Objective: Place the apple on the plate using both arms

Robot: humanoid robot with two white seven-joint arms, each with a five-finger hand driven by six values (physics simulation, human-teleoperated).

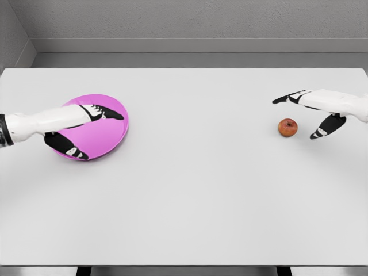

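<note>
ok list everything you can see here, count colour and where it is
table: one, white, fills most of the view, grey wall behind it
plate: one, pink-purple, on the table at the left
apple: one, red, on the table at the right, resting free just left of the right hand
left hand: one, white arm with black fingers, spread over the plate, holding nothing
right hand: one, white arm with black fingers, open toward the apple, not touching it
</note>
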